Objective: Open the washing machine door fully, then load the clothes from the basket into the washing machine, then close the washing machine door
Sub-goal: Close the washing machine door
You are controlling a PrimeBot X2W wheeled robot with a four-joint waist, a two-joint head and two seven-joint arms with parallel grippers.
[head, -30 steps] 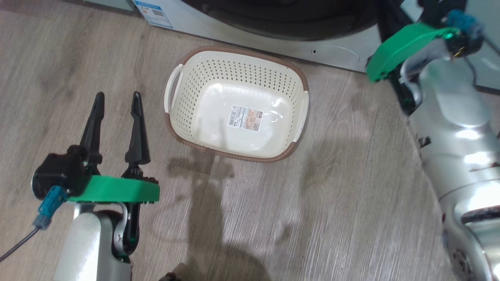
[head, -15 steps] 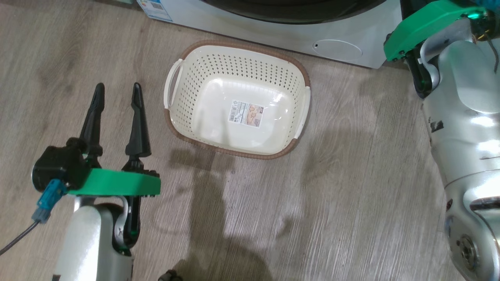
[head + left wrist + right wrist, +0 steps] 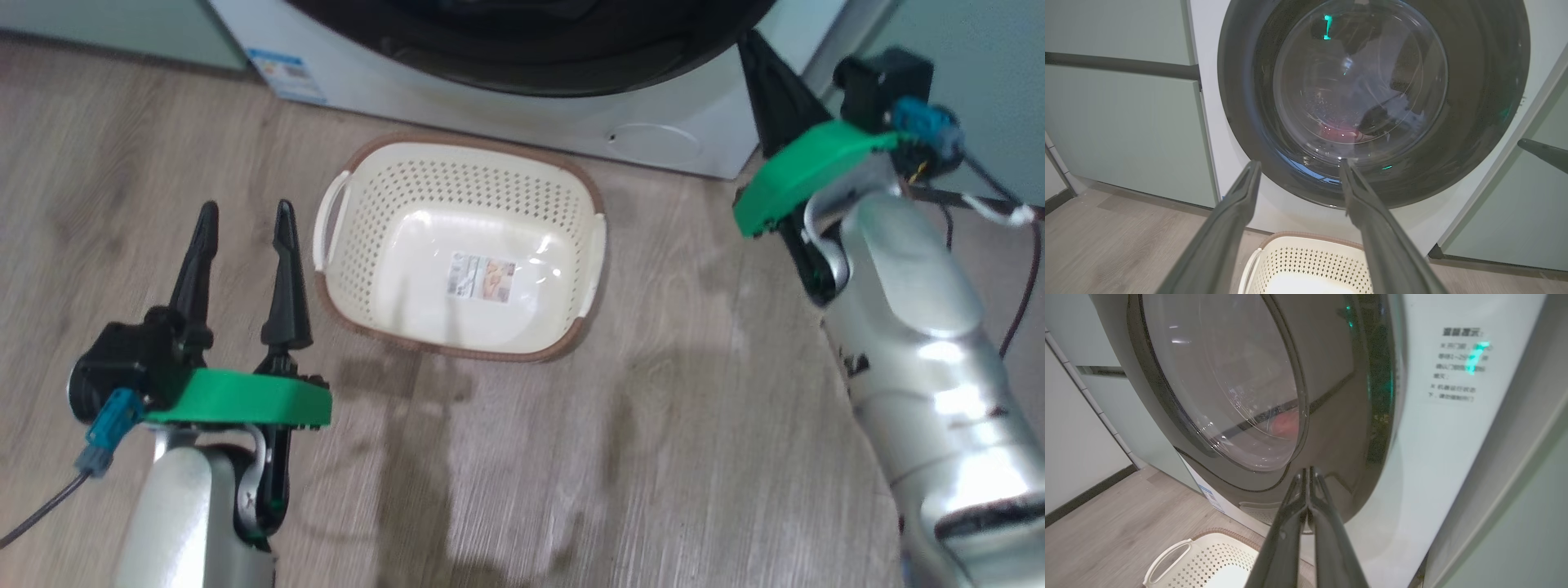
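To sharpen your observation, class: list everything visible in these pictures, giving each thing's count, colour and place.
washing machine: one, white, between cabinets
door: one, black ring, clear glass, shut
clothes: one, red, behind the door glass
basket: one, cream, brown rim, on floor before machine
label: one, white, basket bottom
sticker: one, blue, machine's lower left
flap: one, white, machine's lower right
notice: one, white, right of door
cabinets: at least two, pale green, flanking machine
floor: one, grey-brown wood
left gripper: one, black, open, left of basket
right gripper: one, black, shut, by door's lower right
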